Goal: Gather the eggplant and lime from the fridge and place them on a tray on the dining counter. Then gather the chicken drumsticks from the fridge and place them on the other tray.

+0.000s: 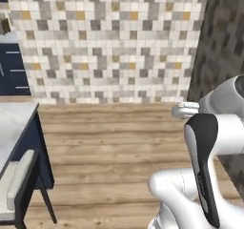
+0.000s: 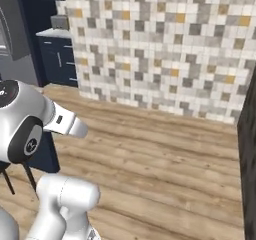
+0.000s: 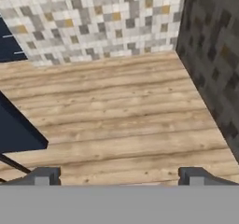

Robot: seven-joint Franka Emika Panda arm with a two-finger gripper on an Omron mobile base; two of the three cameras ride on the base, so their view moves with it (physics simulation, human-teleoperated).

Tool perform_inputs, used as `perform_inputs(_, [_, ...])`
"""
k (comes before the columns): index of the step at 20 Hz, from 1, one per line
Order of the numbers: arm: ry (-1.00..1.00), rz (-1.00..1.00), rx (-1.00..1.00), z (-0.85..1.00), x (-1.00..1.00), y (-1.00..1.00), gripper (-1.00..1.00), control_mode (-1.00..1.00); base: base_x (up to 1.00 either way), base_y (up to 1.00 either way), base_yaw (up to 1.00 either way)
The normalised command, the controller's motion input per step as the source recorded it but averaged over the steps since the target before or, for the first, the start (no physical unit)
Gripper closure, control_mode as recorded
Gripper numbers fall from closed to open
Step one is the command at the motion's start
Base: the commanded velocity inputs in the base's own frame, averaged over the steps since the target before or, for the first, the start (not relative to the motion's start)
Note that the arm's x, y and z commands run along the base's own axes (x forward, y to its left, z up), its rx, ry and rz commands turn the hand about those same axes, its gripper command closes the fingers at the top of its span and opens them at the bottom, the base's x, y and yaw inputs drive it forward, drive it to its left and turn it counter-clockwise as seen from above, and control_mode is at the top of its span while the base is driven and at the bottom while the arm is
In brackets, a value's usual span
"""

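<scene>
Transit step, judged: base not yet at the fridge. Gripper (image 3: 118, 177) fingers spread fully, holding nothing, above the wooden floor (image 3: 121, 106) before the tiled wall (image 3: 93, 17). Eggplant, lime, drumsticks unseen. Next: drive to fridge.

White arm (image 1: 209, 142) over wood floor (image 1: 114, 147), tiled wall (image 1: 109, 42) behind.

- My own arm (image 1: 209, 166) hides the floor's lower right in the left base view;
- the stool (image 1: 16, 185) is cut by the left edge;
- my fingertips (image 3: 44, 176) barely show.
</scene>
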Motion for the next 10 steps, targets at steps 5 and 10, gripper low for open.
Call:
perform_inputs(5, [0.0, 0.0, 0.0, 0.0, 0.0, 0.0, -1.0, 1.0, 1.0, -0.02, 0.6])
perform_inputs(10, [0.0, 0.0, 0.0, 0.0, 0.0, 0.0, -1.0, 1.0, 1.0, -0.15, 0.7])
